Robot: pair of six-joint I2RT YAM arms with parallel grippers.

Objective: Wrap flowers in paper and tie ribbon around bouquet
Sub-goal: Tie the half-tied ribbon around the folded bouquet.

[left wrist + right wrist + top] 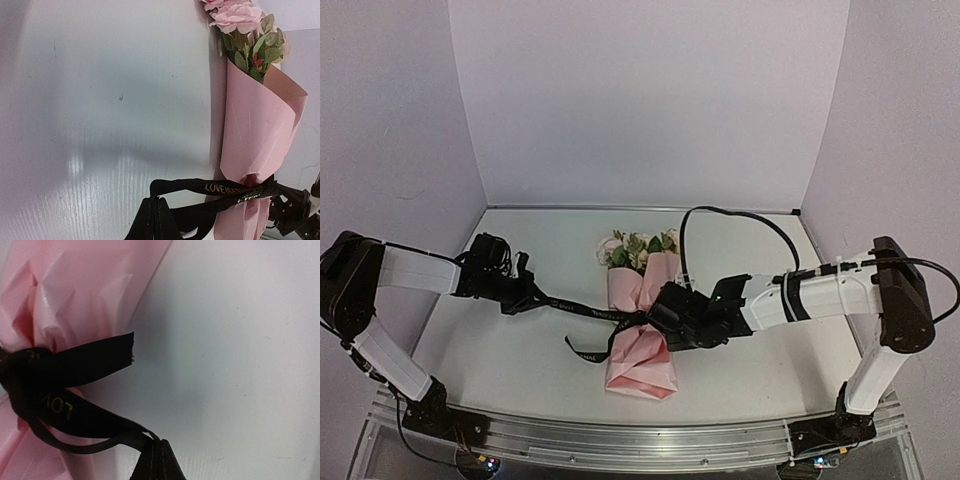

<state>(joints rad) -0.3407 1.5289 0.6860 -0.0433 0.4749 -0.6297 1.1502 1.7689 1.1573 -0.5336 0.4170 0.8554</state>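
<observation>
The bouquet point(250, 150) lies in the middle of the white worktop point(110, 100), its pink flowers point(237, 15) and green leaves poking from the top of a cone of pink paper point(265, 105). A black ribbon point(225, 187) with pale lettering cinches the cone's narrow waist and runs left into the left fingers point(145, 222), which are pressed together on it to the left of the bouquet.

- Bouquet point(638, 320): lies flat on the bench point(520, 350), blooms at the far end.
- Flowers point(638, 248): pale pink and cream blooms with green leaves, protruding from the cone's mouth.
- Paper point(642, 372): light pink cone, cinched at the waist, crumpled and flared below.
- Ribbon point(582, 310): black with gold lettering, looped around the waist; one strand stretched leftward.
</observation>
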